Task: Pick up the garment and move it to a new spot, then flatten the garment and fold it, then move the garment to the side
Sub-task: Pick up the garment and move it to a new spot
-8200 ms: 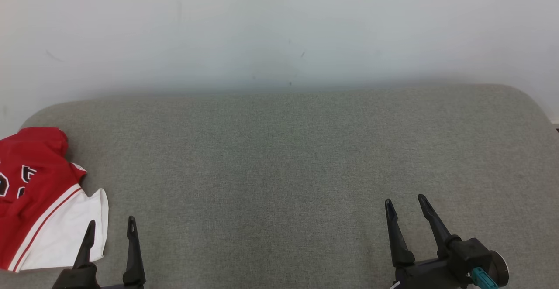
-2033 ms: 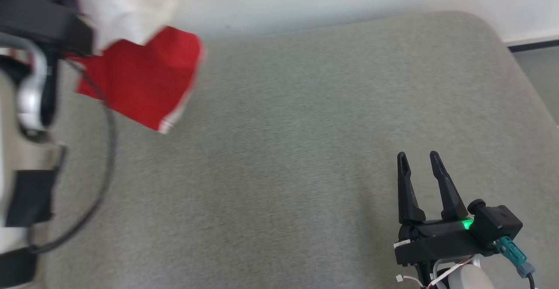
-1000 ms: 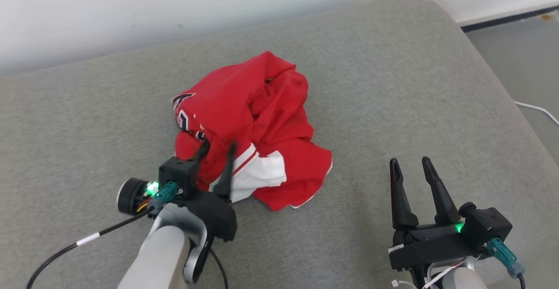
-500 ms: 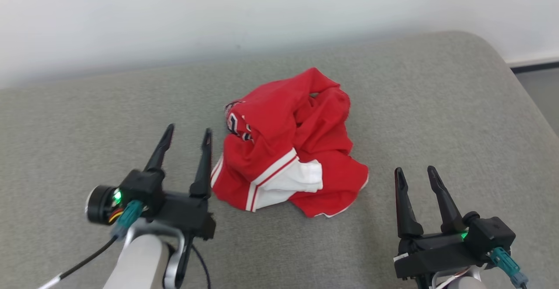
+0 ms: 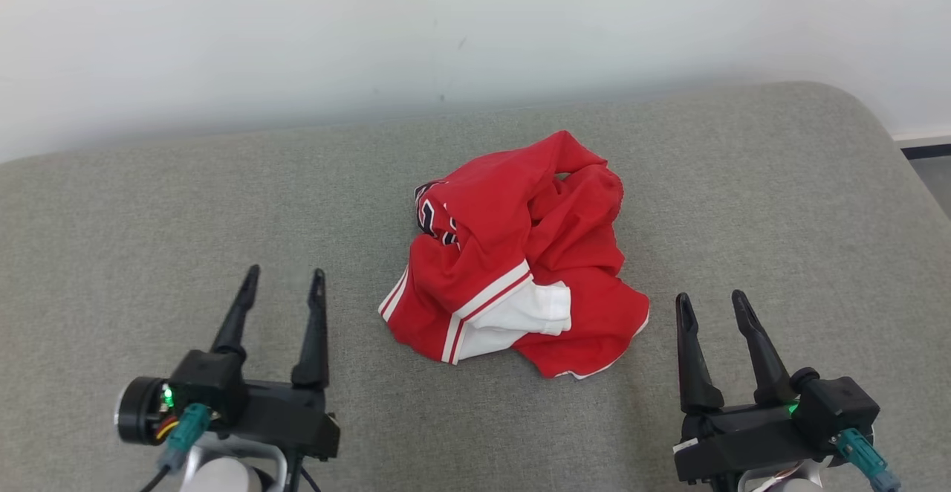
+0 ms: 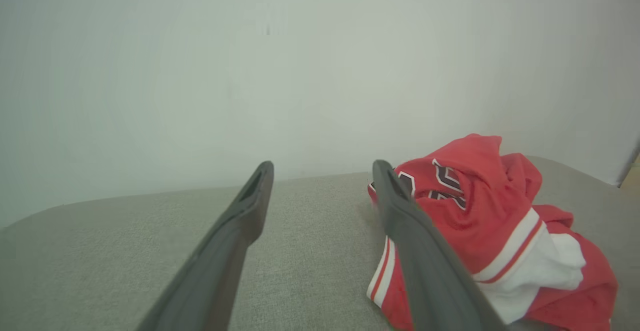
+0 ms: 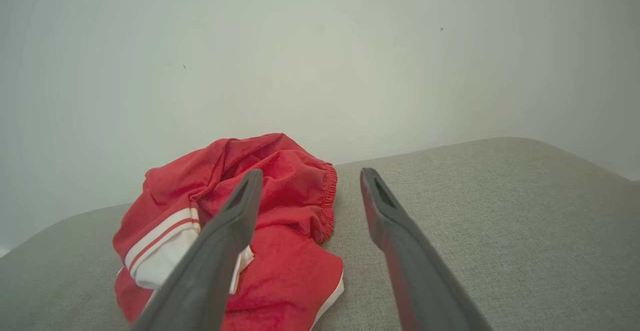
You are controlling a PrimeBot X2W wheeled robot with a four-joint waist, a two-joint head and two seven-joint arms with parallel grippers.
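Now: garment down, flatten + fold not yet done

Red-and-white garment (image 5: 520,254) lies in a crumpled heap mid grey cushion (image 5: 223,202), nothing flat or folded. Left gripper (image 5: 285,271) sits near its left edge and right gripper (image 5: 711,297) near its lower right, both w/ jaws apart, empty, clear of the cloth. Relocation looks done, I'd say. Flattening, fold & move to the side remain.

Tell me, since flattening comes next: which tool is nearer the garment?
The right tool, by a little: its inner finger sits just off the garment's red hem, while the left tool stands farther from the striped edge.
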